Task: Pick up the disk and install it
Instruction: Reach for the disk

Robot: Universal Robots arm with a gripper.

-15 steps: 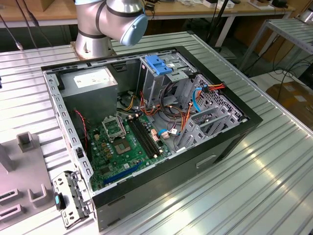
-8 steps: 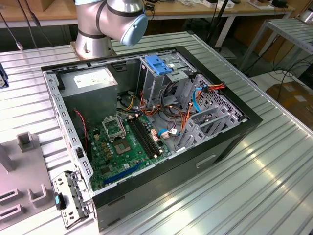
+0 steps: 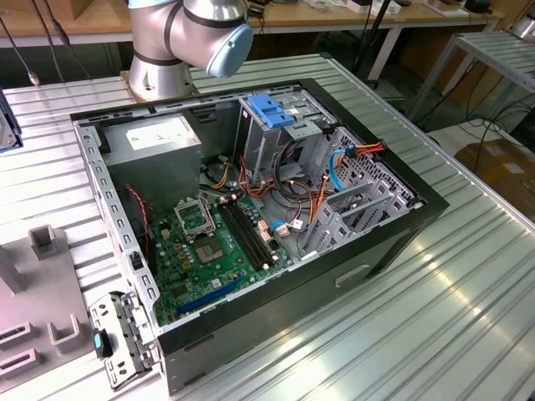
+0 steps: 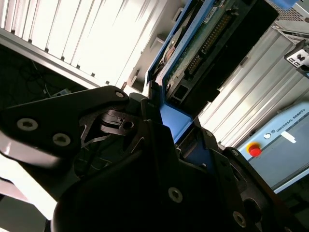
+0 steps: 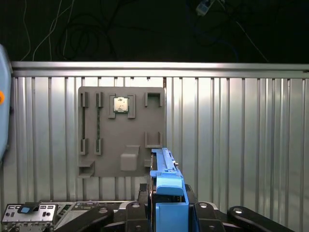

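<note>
The tool [image 5: 168, 217] is closed on the disk [image 5: 166, 176]. In the first wrist view its dark fingers press on both sides of the blue carrier, and the disk stands edge-on between them. The disk hangs clear above the ribbed metal surface [image 5: 241, 135], just beside the grey holder plate [image 5: 120, 130], which has a small chip [image 5: 120, 105] in one of its pockets.

I judge this to be the carry: the pick is done and the disk is not yet in the case [image 3: 393, 242]. To do it well, hold the grip firm and steady, because the plastic rails may flex or slip under a sideways tug. The disk should be kept square in the jaws without any twist, and moved slowly enough that it does not swing. In the exterior view the case lies open, with orange and blue cables [image 3: 322, 171] looped beside the drive cage [image 3: 263, 146]. These could snag a corner, so a clean, level line of approach would matter.

In the second wrist view the disk [image 4: 203, 46] is a flat slab. Its green circuit board and a row of connector pins face the camera, its body is dark, and bright blue rails frame its edges. It looks rigid, but the exposed board should not touch anything.
</note>
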